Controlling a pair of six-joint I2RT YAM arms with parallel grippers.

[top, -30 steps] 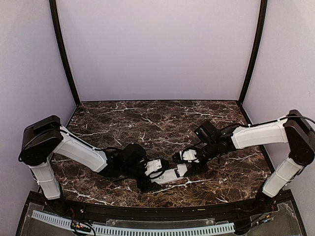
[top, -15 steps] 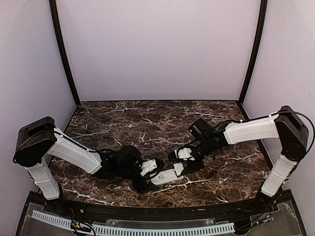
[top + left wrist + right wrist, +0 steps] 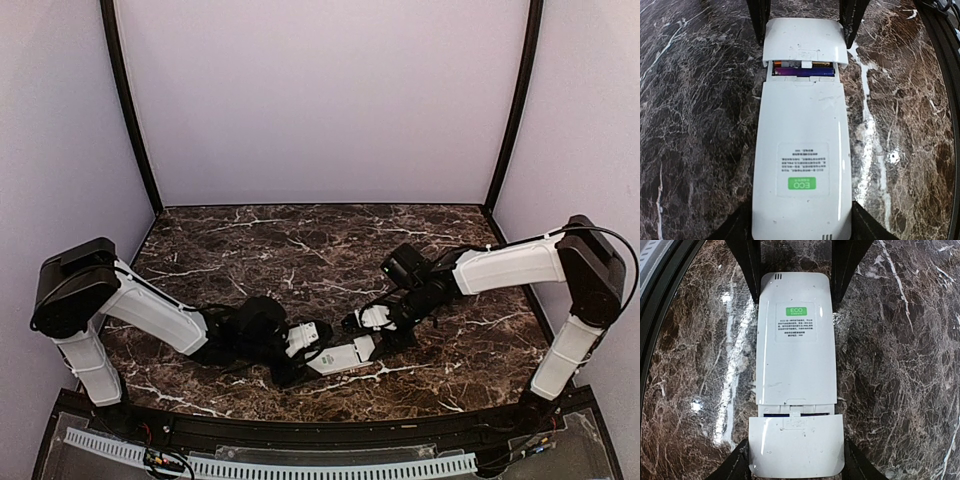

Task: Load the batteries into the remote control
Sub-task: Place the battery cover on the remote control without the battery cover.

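Two batteries (image 3: 802,71) inside remote control (image 3: 801,165)

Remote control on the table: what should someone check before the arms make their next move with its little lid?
1. Batteries in the compartment: ok, they show through the gap.
2. Battery cover fully shut: not ok, a gap is open between it and the body.
3. Cover square with the remote control: ok, edges run straight.
4. Right gripper on the cover: ok, fingers sit against both sides.
5. Left gripper holding the remote: cannot tell, fingers flank it closely.
6. Batteries the right way round: cannot tell.
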